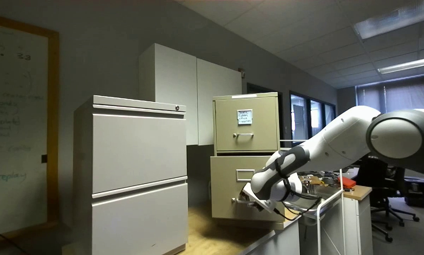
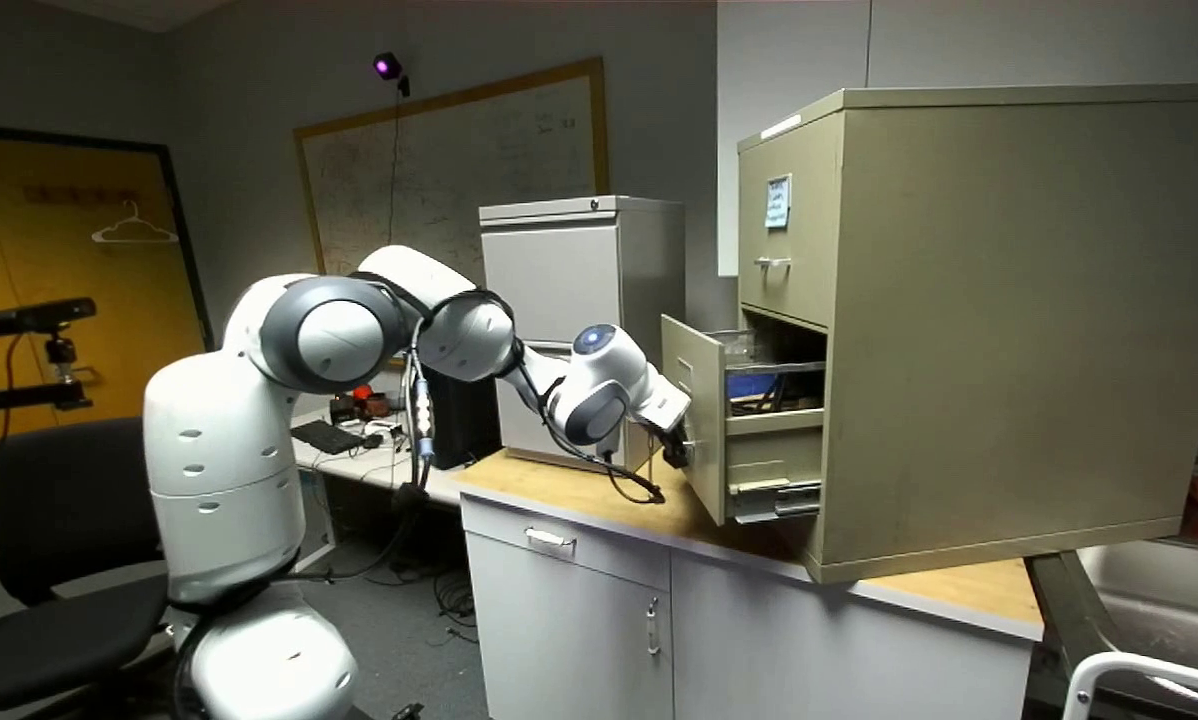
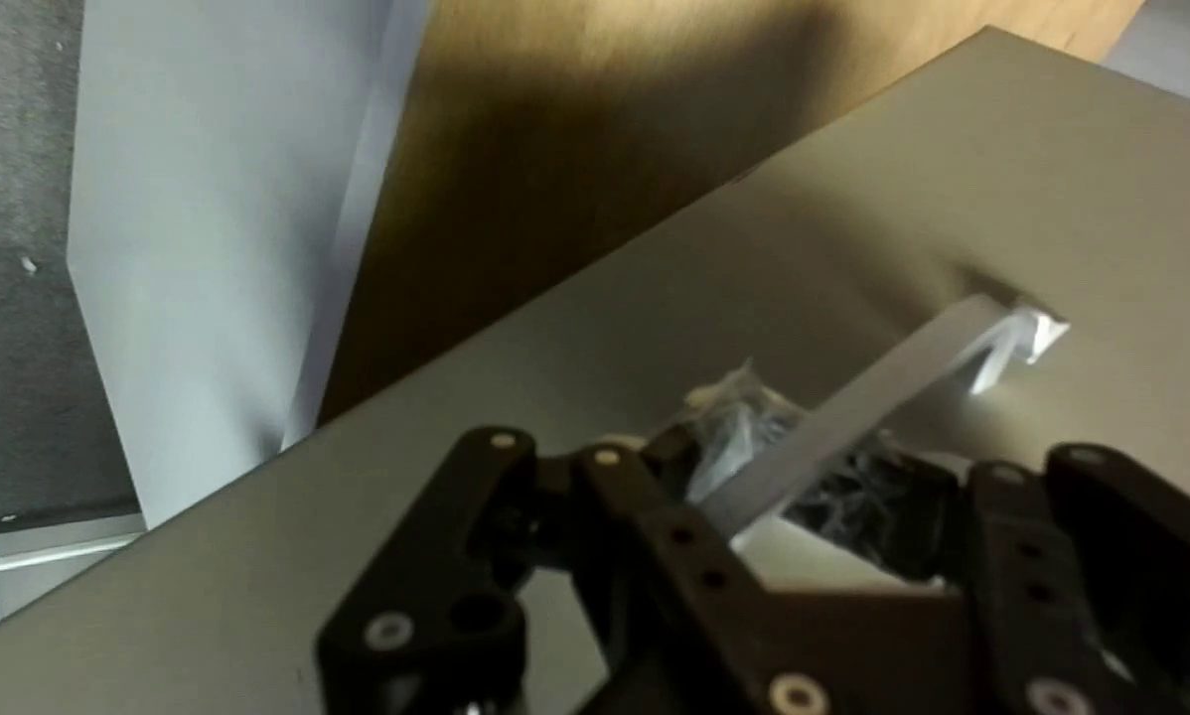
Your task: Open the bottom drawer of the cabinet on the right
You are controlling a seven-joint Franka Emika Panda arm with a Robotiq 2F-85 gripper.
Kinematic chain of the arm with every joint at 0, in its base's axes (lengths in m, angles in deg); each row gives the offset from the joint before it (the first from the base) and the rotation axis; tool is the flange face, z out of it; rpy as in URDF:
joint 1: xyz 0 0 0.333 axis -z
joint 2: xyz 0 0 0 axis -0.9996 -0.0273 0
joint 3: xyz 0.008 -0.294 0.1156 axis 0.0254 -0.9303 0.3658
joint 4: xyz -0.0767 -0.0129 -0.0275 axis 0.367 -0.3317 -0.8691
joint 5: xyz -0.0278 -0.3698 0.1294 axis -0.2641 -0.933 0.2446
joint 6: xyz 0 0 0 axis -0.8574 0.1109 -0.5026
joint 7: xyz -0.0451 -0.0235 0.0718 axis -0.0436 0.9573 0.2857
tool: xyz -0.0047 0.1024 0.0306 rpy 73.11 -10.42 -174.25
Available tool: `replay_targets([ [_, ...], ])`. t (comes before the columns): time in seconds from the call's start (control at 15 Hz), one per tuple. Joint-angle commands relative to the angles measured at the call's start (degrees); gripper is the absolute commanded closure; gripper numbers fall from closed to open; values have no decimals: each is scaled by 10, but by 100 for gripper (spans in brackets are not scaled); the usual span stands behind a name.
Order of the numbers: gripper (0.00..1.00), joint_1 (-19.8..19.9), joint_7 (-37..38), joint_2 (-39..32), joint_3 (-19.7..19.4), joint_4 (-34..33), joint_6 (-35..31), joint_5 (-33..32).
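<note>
The tan cabinet (image 1: 229,109) stands on the counter, with a paper label on its upper drawer; its side fills the right of an exterior view (image 2: 1009,330). The bottom drawer (image 1: 222,180) stands pulled partly out; its open interior with dark and blue contents shows behind the front (image 2: 701,400). My gripper (image 1: 248,202) is at the drawer's handle, also in an exterior view (image 2: 679,448). In the wrist view, the plastic-wrapped fingertips (image 3: 804,462) lie on both sides of the metal handle (image 3: 883,387), shut on it. The handle's near end is hidden behind a finger.
A pale grey cabinet (image 1: 137,148) stands on the same wooden counter (image 1: 203,230), left of the tan cabinet. White cupboards (image 1: 176,88) hang on the wall behind. A sink (image 2: 1159,600) and a white metal frame (image 1: 320,216) are beside the tan cabinet.
</note>
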Motion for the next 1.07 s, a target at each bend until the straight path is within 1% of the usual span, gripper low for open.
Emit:
replay_targets([
  [0.0, 91, -25, -37, 119, 25, 116, 36, -12],
  [0.2, 92, -34, -23, 185, 45, 172, 66, -43],
  [0.33, 92, -34, -9, 233, 68, 199, 104, -68],
  [0.4, 92, -39, -7, 251, 76, 207, 125, -72],
  [0.47, 93, -28, -5, 270, 97, 216, 135, -63],
  [0.53, 68, -28, 9, 286, 107, 226, 138, -68],
  [0.6, 68, -24, 21, 294, 117, 232, 136, -75],
  [0.67, 64, -17, 36, 306, 132, 237, 134, -85],
  [0.73, 58, -4, 51, 319, 149, 241, 133, -99],
  [0.87, 45, 10, 68, 343, 174, 241, 146, -120],
  [1.0, 34, 12, 75, 363, 188, 233, 176, -134],
])
